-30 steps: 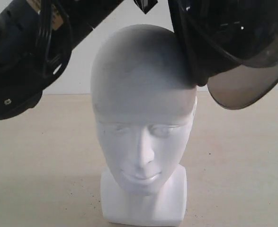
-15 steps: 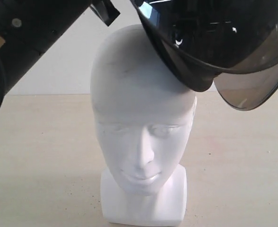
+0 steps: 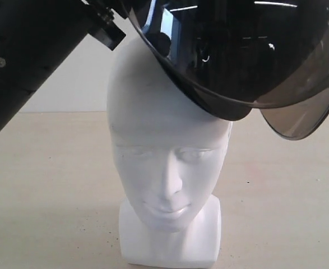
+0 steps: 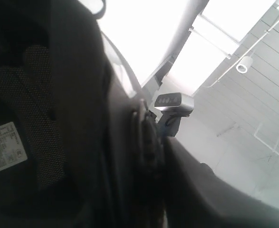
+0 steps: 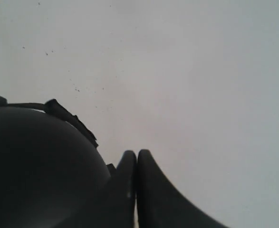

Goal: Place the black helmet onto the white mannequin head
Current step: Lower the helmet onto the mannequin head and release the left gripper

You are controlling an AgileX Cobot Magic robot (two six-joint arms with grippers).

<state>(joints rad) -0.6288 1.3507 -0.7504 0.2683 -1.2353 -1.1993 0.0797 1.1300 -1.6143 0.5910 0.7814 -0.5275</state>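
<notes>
The white mannequin head (image 3: 164,162) stands upright on the beige table, facing the exterior view. The black helmet (image 3: 237,50) hangs tilted over its crown, rim against the head's upper right side, with the smoky visor (image 3: 299,115) flipped out to the right. My left arm (image 3: 29,67) comes in from the upper left. In the left wrist view my left gripper (image 4: 151,142) is shut on the helmet's rim, beside the padded lining (image 4: 34,118) with its white label. My right gripper (image 5: 137,155) is shut with nothing between its fingers, and does not show in the exterior view.
The beige table (image 3: 41,196) spreads around the head's blocky neck base (image 3: 170,241), with a pale wall behind. A dark rounded shape (image 5: 34,166) lies beside my right gripper. The left wrist view looks up at ceiling lights and a small mounted camera (image 4: 175,101).
The helmet has swung left and lower, from beside the head's upper right to over its crown. My left arm has lowered and moved toward the head.
</notes>
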